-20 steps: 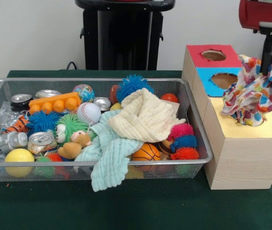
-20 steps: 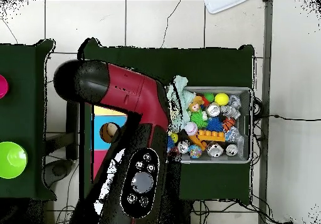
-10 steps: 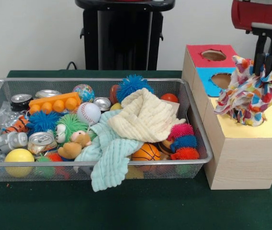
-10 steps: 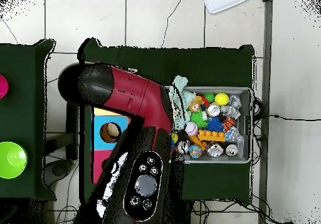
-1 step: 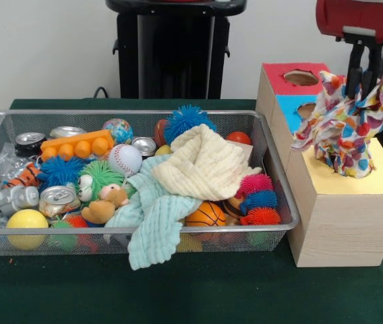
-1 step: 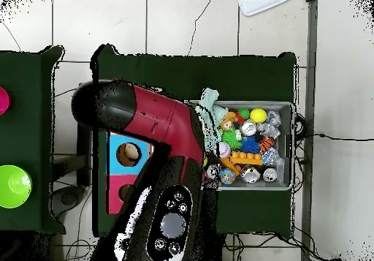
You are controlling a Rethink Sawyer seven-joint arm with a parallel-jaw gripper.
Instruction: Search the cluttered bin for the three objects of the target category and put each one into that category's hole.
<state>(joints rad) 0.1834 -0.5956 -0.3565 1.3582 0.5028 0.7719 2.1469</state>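
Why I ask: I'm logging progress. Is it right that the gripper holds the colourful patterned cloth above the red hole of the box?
Not quite. The front view shows the gripper holding the patterned cloth over the yellow section of the box, its lower end at that hole, not over the red hole, which stands open and bare at the far end.

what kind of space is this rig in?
Probably a robotics lab or test cell, not a home. The Sawyer arm works over a green-covered table set with a wire bin of mixed toys and a wooden sorting box with colour-coded holes, on a plain tiled floor.
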